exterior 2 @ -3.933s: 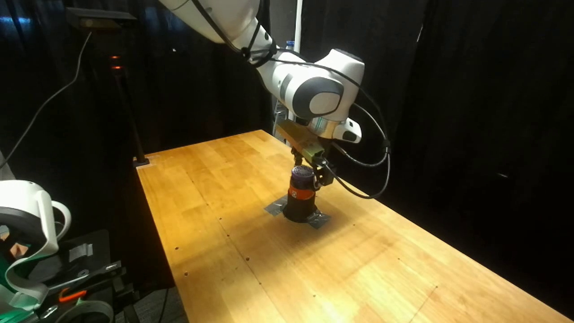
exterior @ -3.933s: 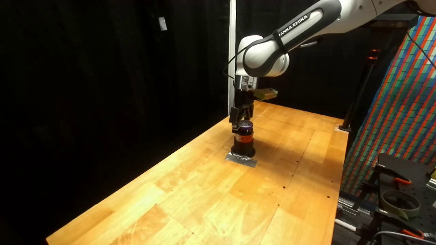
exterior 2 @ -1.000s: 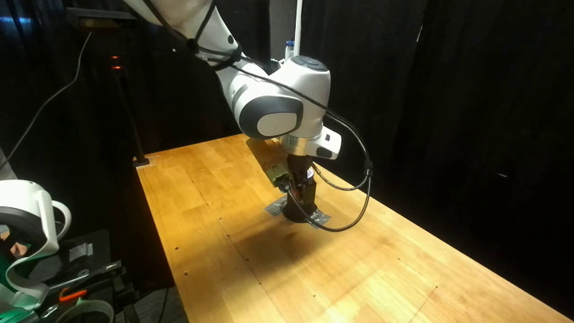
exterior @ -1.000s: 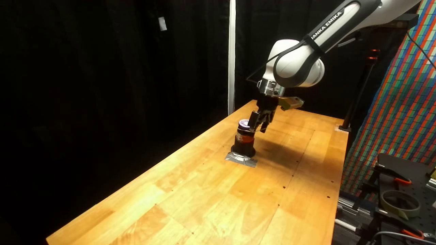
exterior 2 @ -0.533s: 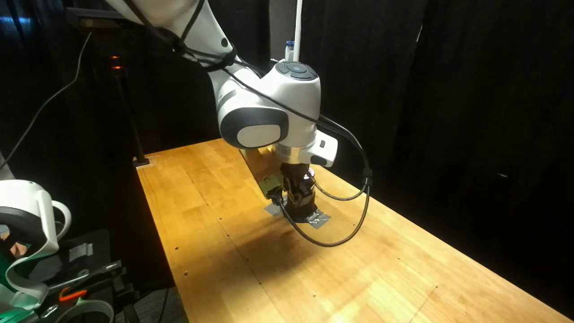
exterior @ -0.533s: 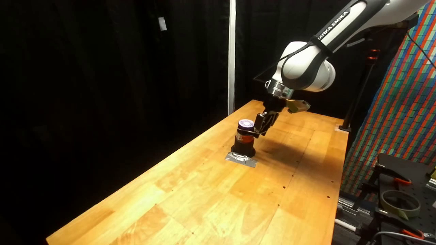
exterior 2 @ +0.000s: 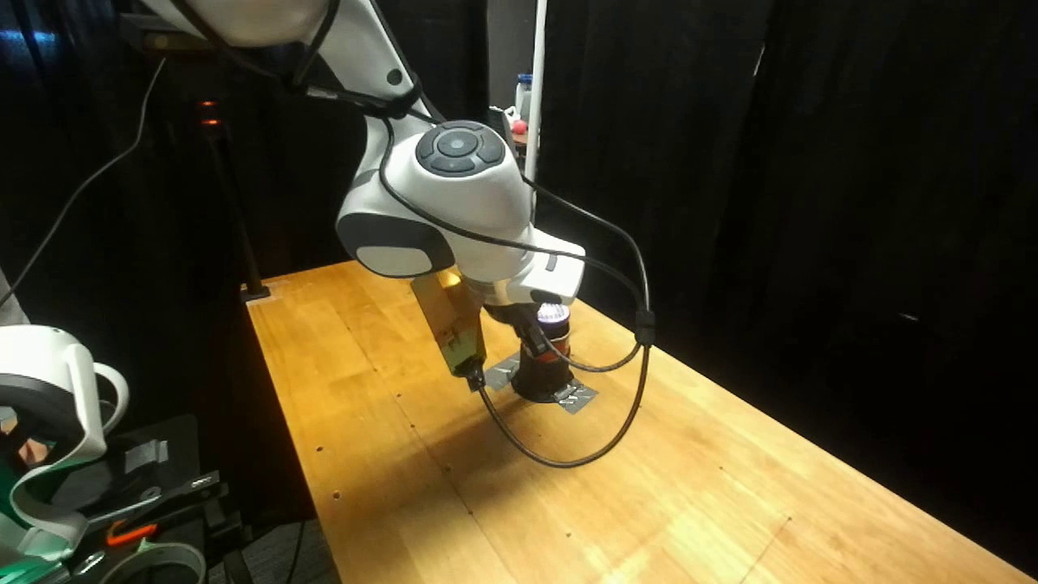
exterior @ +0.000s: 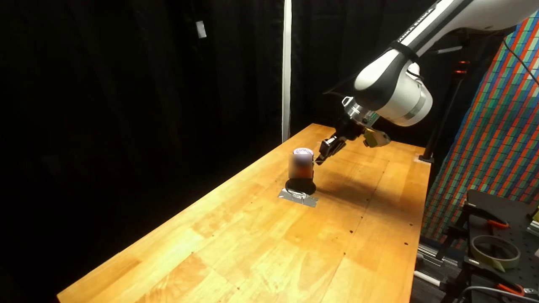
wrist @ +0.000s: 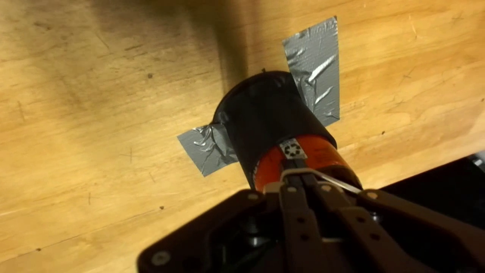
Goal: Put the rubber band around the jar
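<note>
Wide tabletop (exterior: 257, 244) separates jar (wrist: 280, 125), band (wrist: 340, 182) and claw (exterior: 320, 160) from its edges (exterior: 170, 223).

In an exterior view the jar (exterior: 302, 172) stands upright on the table (exterior: 273, 252), a strip of tape (exterior: 299, 198) before it, the gripper (exterior: 320, 160) tilted just to its right; right of the table a tape roll (exterior: 505, 264) lies on a cart (exterior: 505, 206). In the wrist view the rubber band (wrist: 337, 182) loops over the fingertips (wrist: 293, 163) and runs rightward before the jar
</note>
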Robot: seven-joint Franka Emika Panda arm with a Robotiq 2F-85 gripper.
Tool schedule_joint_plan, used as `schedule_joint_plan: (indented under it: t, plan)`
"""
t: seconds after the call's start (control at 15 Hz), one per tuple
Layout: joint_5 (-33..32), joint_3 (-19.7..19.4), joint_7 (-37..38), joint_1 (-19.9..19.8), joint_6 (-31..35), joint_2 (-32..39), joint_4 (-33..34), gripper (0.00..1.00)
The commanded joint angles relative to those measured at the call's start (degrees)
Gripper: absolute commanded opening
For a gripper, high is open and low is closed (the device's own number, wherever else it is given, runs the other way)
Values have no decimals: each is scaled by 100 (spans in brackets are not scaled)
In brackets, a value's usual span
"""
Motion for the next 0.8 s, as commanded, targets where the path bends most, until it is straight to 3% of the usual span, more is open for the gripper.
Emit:
schedule_joint_plan:
  t: [0.0, 0.13, 0.4, 0.53, 0.6, 0.67, 0.73]
  plan:
    - [786, 1521, -1014, -1281, 811, 180, 7, 9]
    - [880, 2393, -1362, -2015, 1306, 508, 134, 10]
    - [66, 3912, -1338, -3480, 2285, 1323, -246, 10]
    - [-212, 4149, -1256, -3874, 2324, 1525, -546, 36]
    - [95, 3779, -1194, -3451, 2014, 1107, -318, 11]
    - [-1028, 3554, -49, -3524, 1860, 917, -618, 17]
    - [-1085, 3606, -57, -3634, 1881, 1007, -665, 24]
